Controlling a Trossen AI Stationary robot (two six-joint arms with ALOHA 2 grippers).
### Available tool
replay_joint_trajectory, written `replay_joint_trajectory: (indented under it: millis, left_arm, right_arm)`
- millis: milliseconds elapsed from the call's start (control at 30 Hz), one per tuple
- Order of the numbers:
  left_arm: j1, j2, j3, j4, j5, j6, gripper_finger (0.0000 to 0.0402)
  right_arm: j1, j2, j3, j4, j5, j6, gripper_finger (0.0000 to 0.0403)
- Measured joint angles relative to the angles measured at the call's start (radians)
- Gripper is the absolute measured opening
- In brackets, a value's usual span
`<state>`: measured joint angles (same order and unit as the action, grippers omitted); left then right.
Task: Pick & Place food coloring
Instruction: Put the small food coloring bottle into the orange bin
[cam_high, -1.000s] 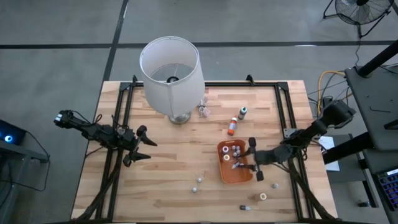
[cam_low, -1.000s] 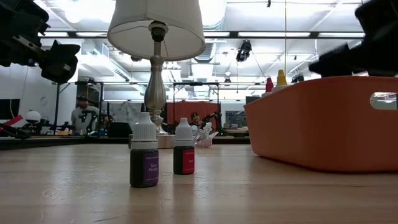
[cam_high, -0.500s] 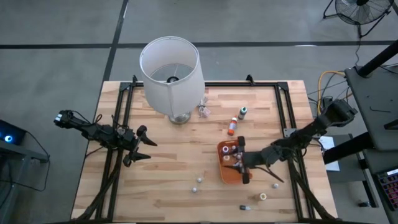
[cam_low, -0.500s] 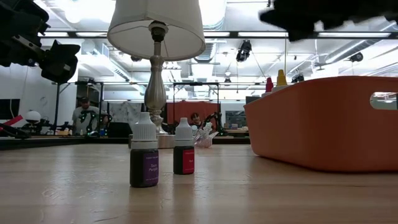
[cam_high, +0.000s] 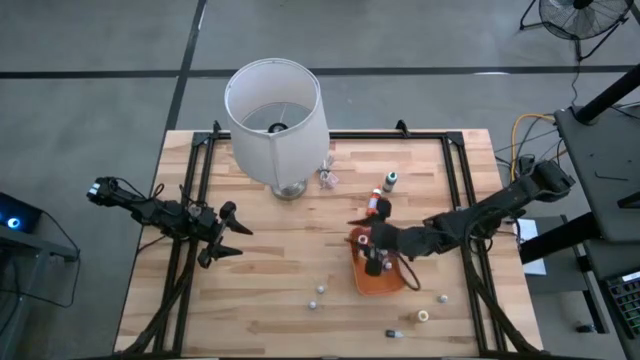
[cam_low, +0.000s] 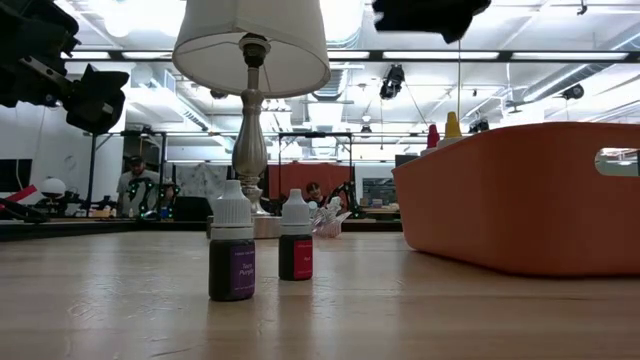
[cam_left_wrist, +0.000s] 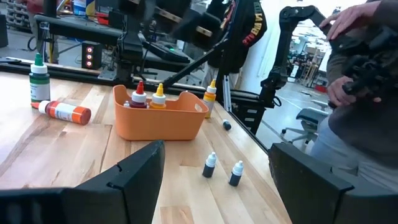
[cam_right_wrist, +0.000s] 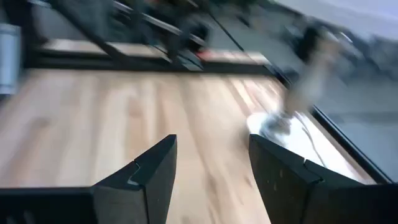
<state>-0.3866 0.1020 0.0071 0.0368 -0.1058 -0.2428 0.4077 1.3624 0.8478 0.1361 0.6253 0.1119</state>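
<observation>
One wooden bench (cam_high: 280, 270). One lamp w/ big white shade (cam_high: 275, 105). One orange tray (cam_high: 385, 283).

Food coloring bottles on bare wood outside the tray, counted in high view: 7.
- 2 near the far edge: one green-capped, upright (cam_high: 390, 181); one w/ orange label, lying on its side (cam_high: 373, 205).
- 2 small ones side by side toward the near edge (cam_high: 318, 296); low view shows them as one purple-labelled (cam_low: 231, 257) & one red-labelled (cam_low: 296, 251).
- 3 near the right front corner (cam_high: 423, 316).

Bottles inside the tray: approx. 3 visible from left wrist view (cam_left_wrist: 148, 97); exact no. can't be told, the right arm covers part.

Two arms, one pincer each: left pincer (cam_high: 232, 232), right pincer (cam_high: 370, 235).
</observation>
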Motion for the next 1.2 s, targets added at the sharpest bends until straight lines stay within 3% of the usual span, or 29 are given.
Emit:
replay_joint_trajectory:
  millis: [133, 533, 833, 967, 1200]
  left_arm:
    - [0.0, 0.0, 0.0, 0.0, 0.0, 0.0, 0.0258]
    - [0.0, 0.0, 0.0, 0.0, 0.0, 0.0, 0.0258]
    - [0.0, 0.0, 0.0, 0.0, 0.0, 0.0, 0.0259]
    - [0.0, 0.0, 0.0, 0.0, 0.0, 0.0, 0.0258]
    - [0.0, 0.0, 0.0, 0.0, 0.0, 0.0, 0.0259]
  right_arm:
    - [-0.029, 0.0, 0.091, -0.228, 0.058, 0.151, 0.0192]
    - [-0.077, 0.0, 0.345, -0.759, 0.061, 0.499, 0.0192]
    - [-0.085, -0.001, 0.501, -1.264, 0.077, 0.91, 0.0192]
    - [-0.085, -0.001, 0.533, -1.444, -0.009, 1.106, 0.0192]
    - [-0.085, -0.001, 0.529, -1.584, -0.31, 1.3, 0.0192]
